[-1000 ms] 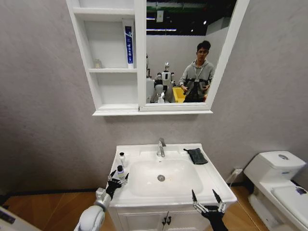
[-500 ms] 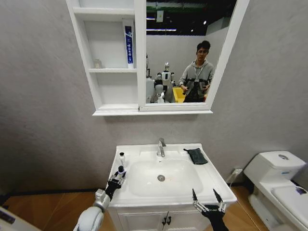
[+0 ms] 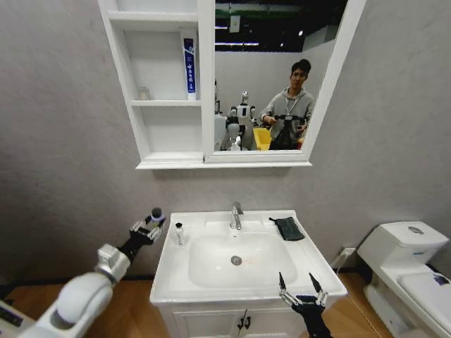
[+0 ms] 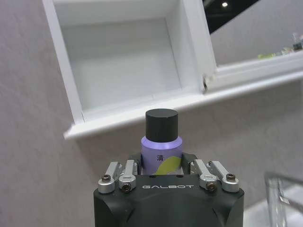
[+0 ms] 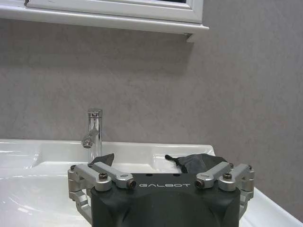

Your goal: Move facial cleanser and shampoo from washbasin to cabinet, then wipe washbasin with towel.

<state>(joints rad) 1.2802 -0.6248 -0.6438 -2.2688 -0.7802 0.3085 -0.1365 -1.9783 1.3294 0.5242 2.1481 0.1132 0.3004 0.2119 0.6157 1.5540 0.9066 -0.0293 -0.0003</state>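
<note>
Room: grey textured wall, wood-look floor, a white toilet [image 3: 405,248] off to the robot's right.
Washbasin [image 3: 211,224]: white rectangular top with an oval bowl; chrome tap [image 3: 235,215] at the back centre.
Cabinet [image 3: 169,84]: white, wall-hung above the basin, open shelves on its left half, mirror panel on the right; a tall white tube with a blue label [image 3: 188,65] stands upright on the middle shelf.
Purple bottle [image 4: 161,147]: pale purple body, black cap, long axis upright across the level gripper with the cap pointing up; it is in the air, left of the basin's left edge.
Left gripper [image 3: 149,227]: fingers clamped against both sides of the purple bottle; arm stretched forward and raised beside the basin.
Small bottle [image 3: 178,233]: upright on the basin's left rim.
Towel [image 3: 287,227]: dark, folded, on the back right of the basin top.
Right gripper [image 3: 297,285]: low at the basin's front right edge, fingers spread wide, holding nothing.
</note>
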